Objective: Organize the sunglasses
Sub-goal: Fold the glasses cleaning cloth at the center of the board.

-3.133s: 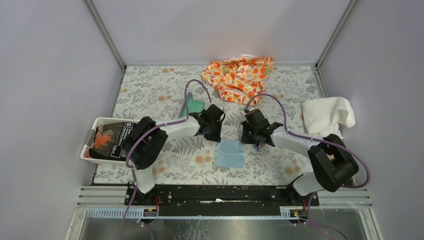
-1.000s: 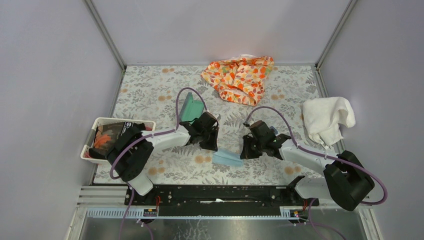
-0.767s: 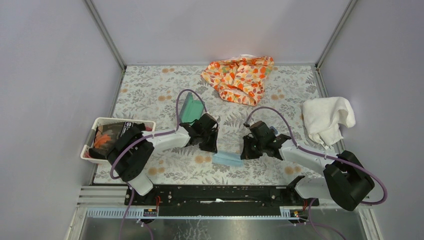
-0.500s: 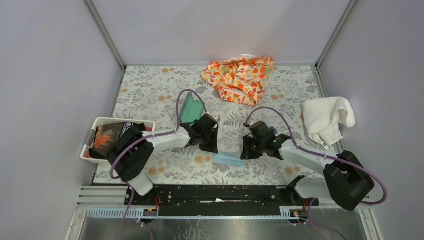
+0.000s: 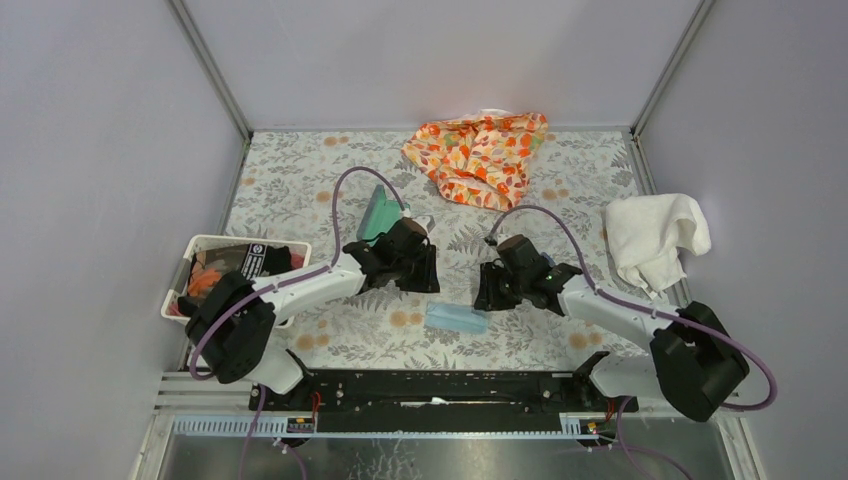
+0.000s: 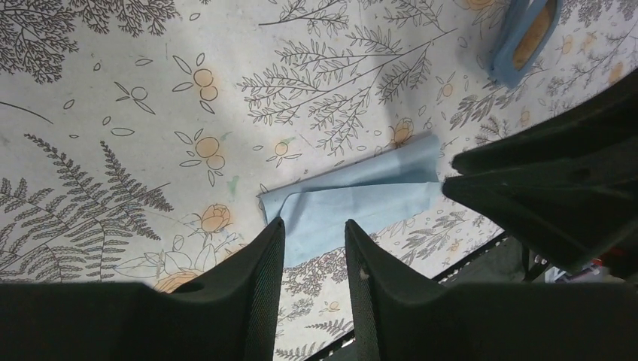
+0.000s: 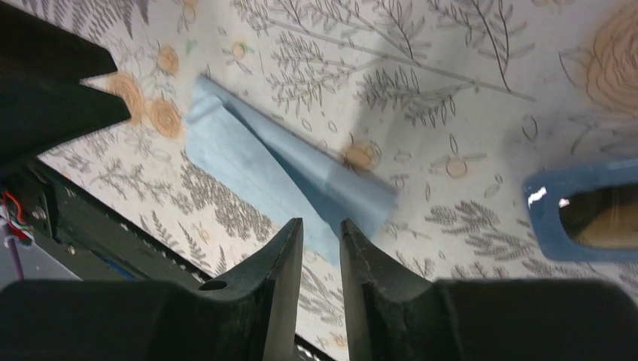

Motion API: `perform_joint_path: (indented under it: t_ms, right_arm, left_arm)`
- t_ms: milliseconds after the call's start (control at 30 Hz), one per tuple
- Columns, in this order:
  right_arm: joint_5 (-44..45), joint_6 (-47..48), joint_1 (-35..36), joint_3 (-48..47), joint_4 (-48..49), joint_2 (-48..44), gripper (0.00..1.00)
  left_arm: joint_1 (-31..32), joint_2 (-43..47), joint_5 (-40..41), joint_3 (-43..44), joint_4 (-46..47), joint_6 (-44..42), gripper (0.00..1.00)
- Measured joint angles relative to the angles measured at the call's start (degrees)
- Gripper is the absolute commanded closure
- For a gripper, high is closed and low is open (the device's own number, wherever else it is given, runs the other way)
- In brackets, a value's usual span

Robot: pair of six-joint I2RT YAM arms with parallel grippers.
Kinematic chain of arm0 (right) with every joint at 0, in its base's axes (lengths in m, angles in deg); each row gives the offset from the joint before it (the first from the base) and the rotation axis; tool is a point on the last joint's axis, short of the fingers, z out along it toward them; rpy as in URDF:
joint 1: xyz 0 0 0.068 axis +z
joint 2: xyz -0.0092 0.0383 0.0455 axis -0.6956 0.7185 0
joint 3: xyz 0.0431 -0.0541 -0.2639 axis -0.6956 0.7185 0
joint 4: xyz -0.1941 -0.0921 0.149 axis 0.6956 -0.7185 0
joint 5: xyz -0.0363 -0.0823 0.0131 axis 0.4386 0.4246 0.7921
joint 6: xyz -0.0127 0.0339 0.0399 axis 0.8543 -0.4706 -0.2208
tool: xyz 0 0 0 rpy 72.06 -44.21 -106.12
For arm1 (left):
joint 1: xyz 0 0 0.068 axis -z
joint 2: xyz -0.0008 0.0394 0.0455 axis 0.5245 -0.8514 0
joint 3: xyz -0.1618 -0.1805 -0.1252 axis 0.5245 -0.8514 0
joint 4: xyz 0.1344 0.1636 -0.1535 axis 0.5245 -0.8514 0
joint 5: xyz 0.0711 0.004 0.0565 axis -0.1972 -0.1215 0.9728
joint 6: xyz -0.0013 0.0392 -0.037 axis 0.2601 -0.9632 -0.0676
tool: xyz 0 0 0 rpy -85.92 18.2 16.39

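Blue cloth (image 6: 353,203) lies folded; left hand (image 6: 312,226) and right hand (image 7: 320,226) stand slightly apart, empty. We judge the sunglasses (image 7: 583,218) need grasping next.

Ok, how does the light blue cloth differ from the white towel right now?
The light blue cloth is folded flat into a narrow strip; the white towel is bunched in a loose heap. The cloth looks smaller than the towel. The cloth lies front centre on the floral table, the towel at its right edge. Both are plain fabric lying loose, not gripped.
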Motion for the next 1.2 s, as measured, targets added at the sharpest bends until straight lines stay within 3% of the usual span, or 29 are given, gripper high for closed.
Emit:
perform_joint_path:
  t_ms: [367, 800, 1200]
  right_arm:
    - [-3.3, -1.7, 1.2, -2.1, 6.6, 10.3, 0.73]
    - [-7.3, -1.6, 6.1, -0.8, 7.0, 10.2, 0.75]
    - [-7.0, -1.8, 6.5, -1.0, 5.8, 6.7, 0.66]
  left_arm:
    - [0.0, 0.3, 0.9, 0.2, 0.0, 1.7, 0.61]
    - [0.0, -0.3, 0.6, 0.2, 0.3, 1.7, 0.62]
    - [0.0, -1.0, -1.3, 0.1, 0.5, 2.3, 0.62]
